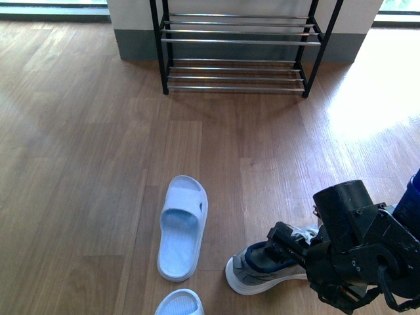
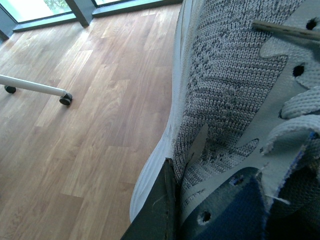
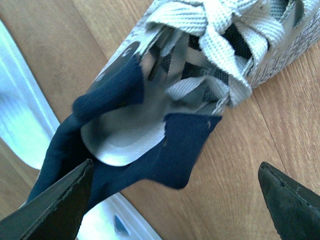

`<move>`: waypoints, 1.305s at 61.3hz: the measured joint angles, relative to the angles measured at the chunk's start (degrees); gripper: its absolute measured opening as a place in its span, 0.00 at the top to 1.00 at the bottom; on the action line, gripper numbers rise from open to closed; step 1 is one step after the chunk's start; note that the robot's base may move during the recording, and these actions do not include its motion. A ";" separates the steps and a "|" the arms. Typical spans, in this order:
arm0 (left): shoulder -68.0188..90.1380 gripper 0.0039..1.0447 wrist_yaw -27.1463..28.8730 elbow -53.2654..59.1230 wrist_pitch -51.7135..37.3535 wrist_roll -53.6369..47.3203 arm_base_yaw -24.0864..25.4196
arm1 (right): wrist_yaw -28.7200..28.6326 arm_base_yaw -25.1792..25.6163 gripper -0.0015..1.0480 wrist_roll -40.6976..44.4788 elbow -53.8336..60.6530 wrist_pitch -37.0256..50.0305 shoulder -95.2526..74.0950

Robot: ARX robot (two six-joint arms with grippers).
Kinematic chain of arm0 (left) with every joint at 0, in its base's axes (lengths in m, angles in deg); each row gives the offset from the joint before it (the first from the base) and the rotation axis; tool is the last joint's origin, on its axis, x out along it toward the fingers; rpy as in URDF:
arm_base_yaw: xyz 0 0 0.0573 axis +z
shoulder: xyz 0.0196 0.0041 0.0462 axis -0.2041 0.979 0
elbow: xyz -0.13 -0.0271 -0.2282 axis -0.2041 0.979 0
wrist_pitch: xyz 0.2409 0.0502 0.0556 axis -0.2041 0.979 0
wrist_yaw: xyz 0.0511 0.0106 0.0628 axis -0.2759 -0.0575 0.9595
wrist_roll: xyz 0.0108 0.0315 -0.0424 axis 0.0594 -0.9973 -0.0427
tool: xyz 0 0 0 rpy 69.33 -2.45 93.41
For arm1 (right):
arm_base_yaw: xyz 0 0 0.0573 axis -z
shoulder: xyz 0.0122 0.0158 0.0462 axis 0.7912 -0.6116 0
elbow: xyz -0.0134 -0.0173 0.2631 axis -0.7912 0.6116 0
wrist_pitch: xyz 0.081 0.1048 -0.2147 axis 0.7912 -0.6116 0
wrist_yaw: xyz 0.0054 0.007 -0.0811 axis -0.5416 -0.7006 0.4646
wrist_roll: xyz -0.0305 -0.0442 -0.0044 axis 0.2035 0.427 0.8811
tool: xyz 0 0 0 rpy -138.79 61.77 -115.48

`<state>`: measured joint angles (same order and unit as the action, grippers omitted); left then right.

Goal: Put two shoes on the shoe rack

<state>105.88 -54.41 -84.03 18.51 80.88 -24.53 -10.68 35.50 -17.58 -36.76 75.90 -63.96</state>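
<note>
The grey knit, white-soled sneaker (image 1: 252,275) lies lower right in the front view, its navy collar between the wide jaws of our right gripper (image 1: 289,241). Two pale blue slide slippers (image 1: 182,226) lie to its left. Wooden plank floor (image 1: 92,131) stretches to the black-framed chrome-bar shoe rack (image 1: 239,41) at top centre. The jaws of our left gripper (image 2: 165,215) are closed.

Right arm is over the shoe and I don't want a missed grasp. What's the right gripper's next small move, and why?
Probably close the right gripper on the grey sneaker. Its jaws stand open with the navy heel collar between them, and the sneaker sits on the wood floor, not yet lifted toward the shoe rack.
</note>
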 joint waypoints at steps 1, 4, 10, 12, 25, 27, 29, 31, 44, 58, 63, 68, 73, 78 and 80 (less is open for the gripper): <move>0.00 0.98 0.00 0.00 0.00 0.00 0.00 | 0.00 0.04 0.09 -0.11 -0.26 0.02 -0.28; 0.00 0.98 0.00 0.00 0.00 0.00 0.00 | 0.17 0.20 0.09 -0.09 -1.33 0.02 -1.33; 0.00 0.98 0.00 0.00 0.00 0.00 0.00 | 2.51 0.63 0.09 -0.02 -3.93 0.68 -3.61; 0.00 0.98 0.00 0.00 0.00 0.00 -0.02 | 3.69 0.87 0.09 0.07 -4.90 0.37 -4.28; 0.00 0.98 0.00 0.00 0.00 0.00 0.00 | 8.44 2.71 0.41 1.27 -6.82 -3.10 -5.16; 0.00 0.98 0.00 0.00 0.00 0.00 0.00 | 9.22 3.04 0.48 1.29 -6.97 -3.50 -5.16; 0.00 0.98 0.00 0.00 0.00 0.00 0.00 | 9.53 3.34 0.55 1.29 -7.13 -3.87 -5.16; 0.00 0.98 0.00 0.00 0.00 0.00 0.00 | 9.73 3.56 0.61 1.29 -7.19 -3.87 -5.16; 0.00 0.98 0.00 0.00 0.00 0.00 0.00 | 11.21 3.74 0.95 0.94 -8.52 -4.90 -5.38; 0.00 0.98 0.00 0.00 0.00 0.00 -0.02 | 11.17 3.41 0.99 -0.92 -9.68 -5.99 -6.19; 0.00 0.98 0.00 0.00 0.00 0.00 -0.02 | 10.82 3.10 0.99 -1.99 -10.12 -6.12 -6.56; 0.00 0.98 0.00 0.00 0.00 0.00 0.00 | 10.49 2.89 0.99 -2.34 -10.19 -6.14 -6.60; 0.00 0.98 0.00 0.00 0.00 0.00 0.00 | 11.47 2.89 0.99 -0.85 -8.72 -4.26 -5.95; 0.00 0.98 0.00 0.00 0.00 0.00 -0.02 | 12.87 2.82 0.99 2.97 -6.14 -1.29 -4.46; 0.00 0.98 0.00 0.00 0.00 0.00 -0.02 | 13.38 2.80 0.99 5.81 -4.90 0.07 -3.52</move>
<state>105.88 -54.41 -84.03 18.51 80.88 -24.55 2.70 38.30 -11.77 -41.65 75.96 -67.48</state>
